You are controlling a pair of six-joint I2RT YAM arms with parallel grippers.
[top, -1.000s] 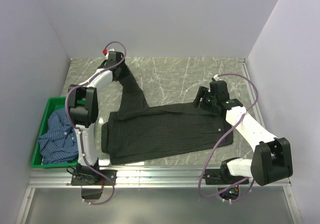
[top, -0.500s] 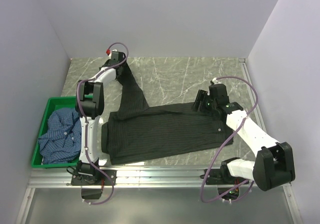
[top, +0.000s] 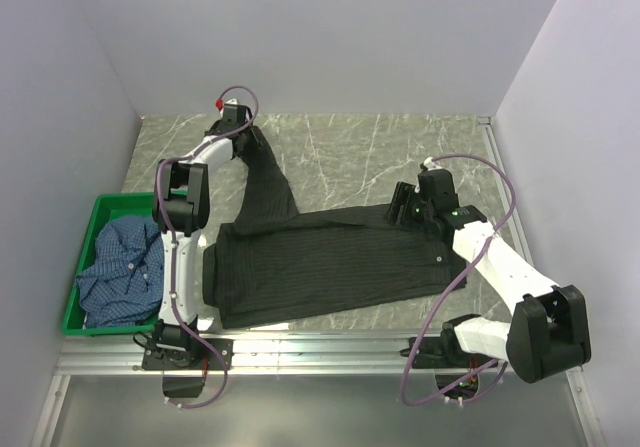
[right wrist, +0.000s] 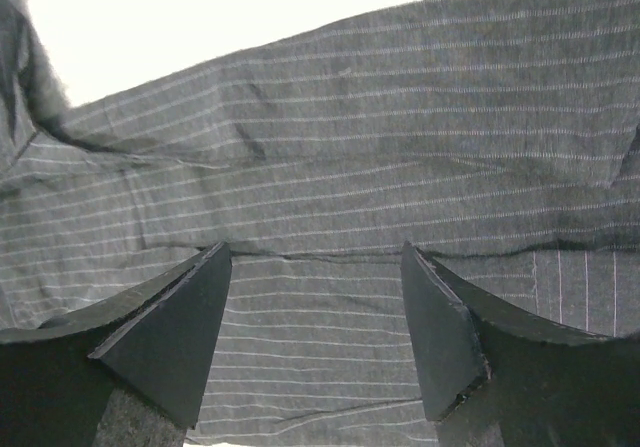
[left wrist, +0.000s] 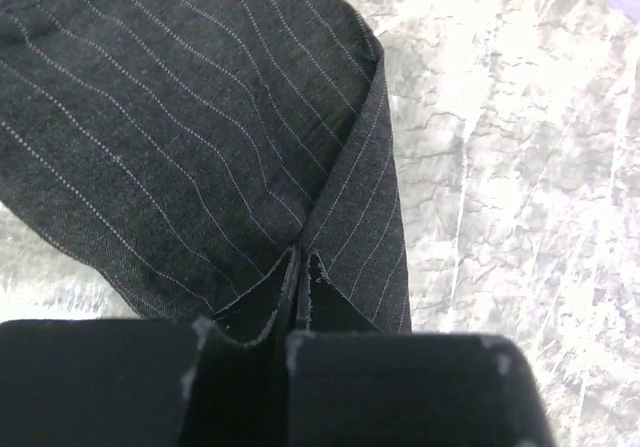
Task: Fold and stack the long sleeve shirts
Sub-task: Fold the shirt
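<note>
Pinching black shirt (top: pixel 320 262) sleeve end, left claw (left wrist: pixel 300 267) clamped; right claw (right wrist: pixel 312 257) wide over shirt.

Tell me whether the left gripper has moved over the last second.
Yes: the left gripper moved down onto the end of the sleeve.

I see the black pinstriped shirt (top: pixel 330 262) spread flat across the middle of the table (top: pixel 380 142), one sleeve (top: pixel 268 182) stretched straight toward the far left corner. The blue checked shirt (top: pixel 115 272) lies crumpled in the green crate (top: pixel 100 327) on my left.
</note>
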